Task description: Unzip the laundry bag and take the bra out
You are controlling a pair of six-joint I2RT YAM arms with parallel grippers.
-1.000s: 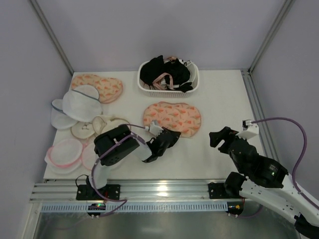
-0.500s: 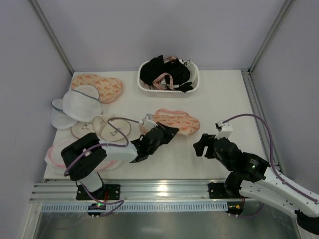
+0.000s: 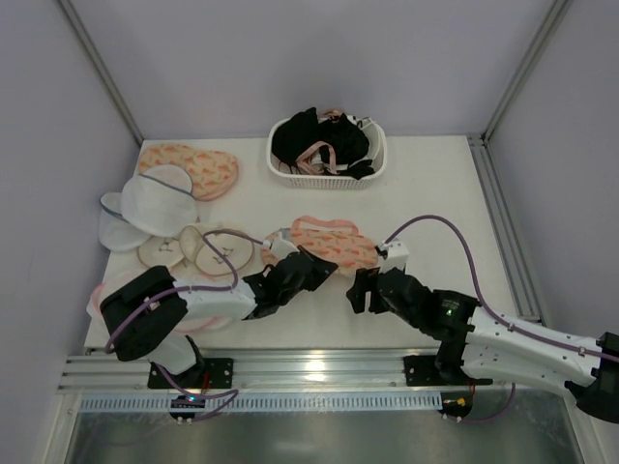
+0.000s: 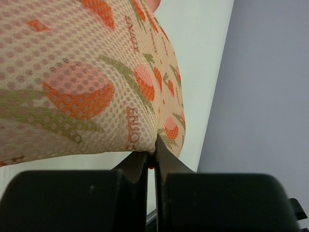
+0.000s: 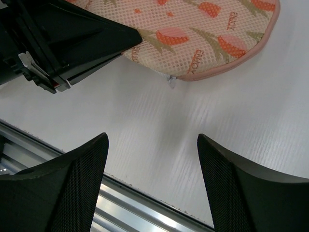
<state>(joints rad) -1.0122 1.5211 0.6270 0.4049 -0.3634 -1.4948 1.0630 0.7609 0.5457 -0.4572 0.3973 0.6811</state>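
Mid-bench, on the near side of the white basket [image 3: 327, 166] of dark garments: laundry bag [image 3: 334, 242], near-left edge clenched tight in left jaws. Right jaws released wide, grasping nothing, poised over bench [image 3: 440, 198] just near-right of the bag.

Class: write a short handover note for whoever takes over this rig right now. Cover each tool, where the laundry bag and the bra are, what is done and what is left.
The left tool is shut, pinching the near edge of the laundry bag, which appears lifted on that side.
The right tool is open and empty. It hovers over the table just short of the bag's pink rim, facing a small zip tab.
The bra is not visible, presumably inside; the bag looks zipped.
Done: bag gripped by the left tool.
Left: catch the tab, unzip, pull out the bra.
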